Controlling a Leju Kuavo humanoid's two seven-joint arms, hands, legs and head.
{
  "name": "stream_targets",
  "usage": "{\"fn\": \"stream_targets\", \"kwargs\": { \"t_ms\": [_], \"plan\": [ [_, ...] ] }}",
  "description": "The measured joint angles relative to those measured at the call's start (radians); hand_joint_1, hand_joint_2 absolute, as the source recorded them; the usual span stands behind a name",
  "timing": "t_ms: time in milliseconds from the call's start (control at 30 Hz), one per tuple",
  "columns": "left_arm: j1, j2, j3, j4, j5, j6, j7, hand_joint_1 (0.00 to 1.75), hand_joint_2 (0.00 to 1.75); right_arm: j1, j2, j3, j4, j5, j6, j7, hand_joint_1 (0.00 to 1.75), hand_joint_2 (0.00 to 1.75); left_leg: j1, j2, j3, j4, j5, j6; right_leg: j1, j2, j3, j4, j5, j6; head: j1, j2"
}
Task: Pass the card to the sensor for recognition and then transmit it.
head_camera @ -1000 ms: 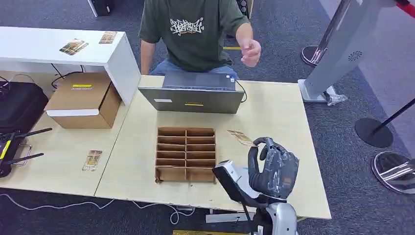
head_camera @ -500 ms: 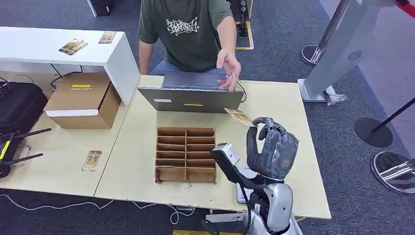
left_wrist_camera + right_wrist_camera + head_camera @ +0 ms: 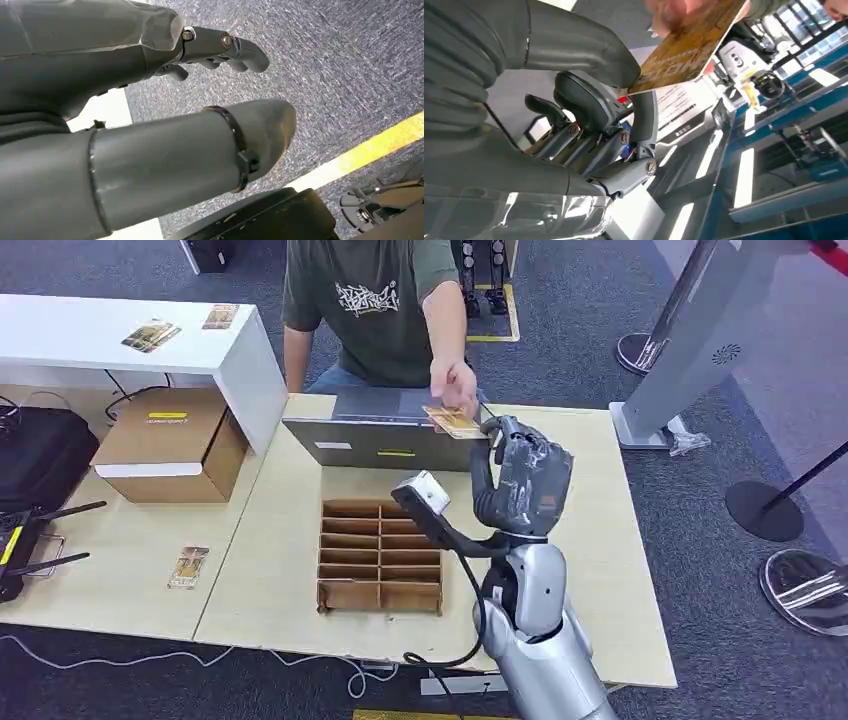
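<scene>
— While the right hand (image 3: 522, 480) is raised over the laptop (image 3: 392, 435), what does it hold?
— It pinches the card (image 3: 451, 421) between thumb and a finger; a person's hand (image 3: 455, 386) grips the card's far end.
— The left hand (image 3: 150, 100)?
— Fingers apart, holding nothing.

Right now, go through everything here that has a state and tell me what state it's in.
card: pinched by the right hand, with the person's hand touching its far end
left hand: holds nothing, fingers loosely curled, above carpet
laptop: open, screen facing the person
wooden organizer: compartments look empty
cardboard box: closed
card on the left table: lying flat
</scene>
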State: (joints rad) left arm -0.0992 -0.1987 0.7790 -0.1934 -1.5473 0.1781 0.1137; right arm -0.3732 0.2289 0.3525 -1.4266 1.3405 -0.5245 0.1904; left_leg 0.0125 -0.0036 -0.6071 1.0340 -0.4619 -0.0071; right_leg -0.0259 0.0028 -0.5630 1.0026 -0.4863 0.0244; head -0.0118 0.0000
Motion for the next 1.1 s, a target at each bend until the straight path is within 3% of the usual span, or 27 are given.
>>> {"fn": "stream_targets", "kwargs": {
  "t_ms": [700, 1100],
  "plan": [
    [-0.03, 0.002, -0.055, 0.0, -0.002, -0.018, 0.021, 0.0, 0.0, -0.395, 0.111, 0.064, 0.566, 0.039, -0.046, -0.001, 1.75, 1.75, 0.0, -0.001, 0.0, 0.0, 0.0, 0.0, 0.0, 0.0, 0.0, 0.0, 0.001, -0.001, 0.0, 0.0],
    [-0.03, 0.007, -0.08, 0.0, -0.002, -0.019, 0.018, 0.0, 0.0, -0.468, 0.118, 0.083, 0.75, 0.016, -0.096, 0.035, 1.75, 1.75, 0.0, -0.001, 0.0, 0.0, 0.0, 0.0, 0.0, 0.0, 0.0, 0.0, 0.001, -0.001, 0.0, 0.0]
  ]
}}
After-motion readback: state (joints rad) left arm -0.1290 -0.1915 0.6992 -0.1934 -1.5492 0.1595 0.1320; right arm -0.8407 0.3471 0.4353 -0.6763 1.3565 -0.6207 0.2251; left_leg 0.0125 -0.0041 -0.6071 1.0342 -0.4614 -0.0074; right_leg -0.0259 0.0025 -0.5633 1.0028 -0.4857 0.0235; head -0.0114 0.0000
